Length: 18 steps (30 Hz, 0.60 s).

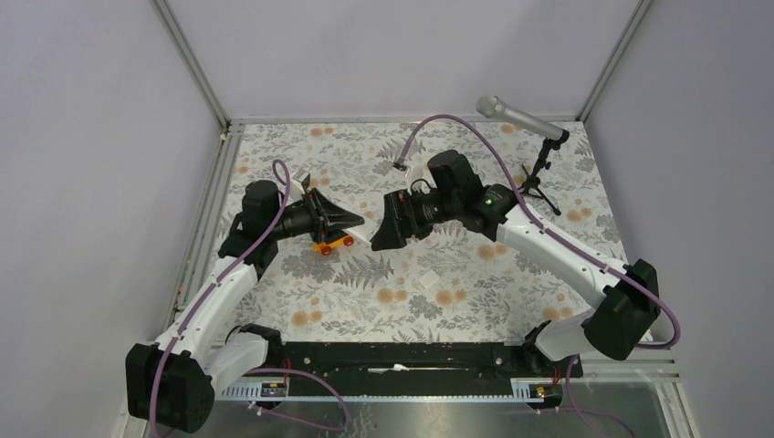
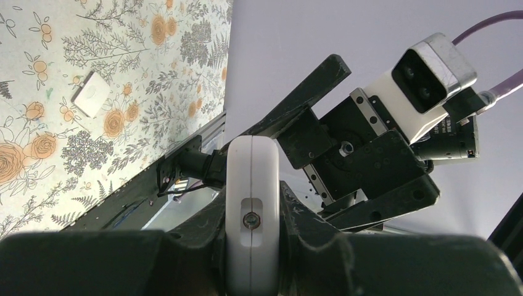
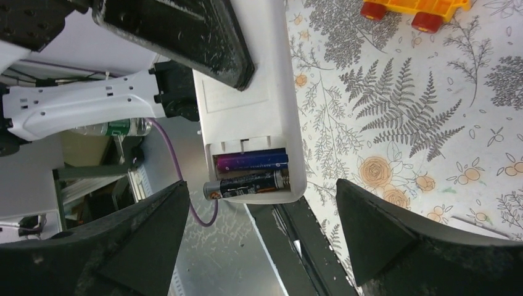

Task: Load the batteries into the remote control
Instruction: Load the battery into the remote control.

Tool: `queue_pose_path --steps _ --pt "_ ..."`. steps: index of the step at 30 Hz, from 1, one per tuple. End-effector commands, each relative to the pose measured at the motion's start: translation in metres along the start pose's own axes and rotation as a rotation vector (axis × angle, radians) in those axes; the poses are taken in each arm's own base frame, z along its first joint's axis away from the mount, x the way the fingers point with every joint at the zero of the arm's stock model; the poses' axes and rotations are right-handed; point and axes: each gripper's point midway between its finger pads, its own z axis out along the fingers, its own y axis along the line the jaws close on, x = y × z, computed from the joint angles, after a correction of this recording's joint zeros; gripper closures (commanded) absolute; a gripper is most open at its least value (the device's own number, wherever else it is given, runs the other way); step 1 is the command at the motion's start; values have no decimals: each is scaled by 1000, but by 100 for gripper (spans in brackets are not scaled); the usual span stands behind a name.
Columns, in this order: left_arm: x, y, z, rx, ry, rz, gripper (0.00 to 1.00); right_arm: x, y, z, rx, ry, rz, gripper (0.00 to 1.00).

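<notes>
My left gripper (image 1: 356, 222) is shut on the remote control (image 2: 251, 203), which it holds edge-on above the table. In the right wrist view the remote's white back (image 3: 247, 105) faces me with its battery bay open. The blue-purple battery (image 3: 251, 161) lies seated in the bay. The dark battery (image 3: 247, 184) lies in the slot beside it, its metal end sticking out past the bay's side wall. My right gripper (image 1: 379, 235) is open and empty, its fingers (image 3: 123, 246) spread wide just short of the bay end of the remote. In the top view the remote is mostly hidden.
An orange toy car (image 1: 333, 244) sits under the left gripper and also shows in the right wrist view (image 3: 419, 9). A small flat white square piece (image 1: 427, 281) lies on the floral mat, also in the left wrist view (image 2: 90, 94). A microphone on a stand (image 1: 538, 146) stands at the back right.
</notes>
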Motion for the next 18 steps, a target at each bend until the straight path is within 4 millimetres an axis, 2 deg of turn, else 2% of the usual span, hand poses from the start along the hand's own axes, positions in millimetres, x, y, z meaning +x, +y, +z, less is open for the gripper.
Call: queue_pose_path --steps 1,3,7,12,18 --pt "3 -24 -5 59 16 73 100 0 15 -7 -87 1 -112 7" --pt "4 -25 -5 61 24 80 100 -4 15 -9 -80 -14 -151 8" --pt "8 -24 -6 66 48 97 100 -14 24 -12 -97 -26 -187 1" --pt "11 -27 -8 77 61 120 100 -11 32 -11 -151 1 -175 0" --pt "12 -28 -8 77 64 121 100 -6 37 -8 -194 31 -154 10"
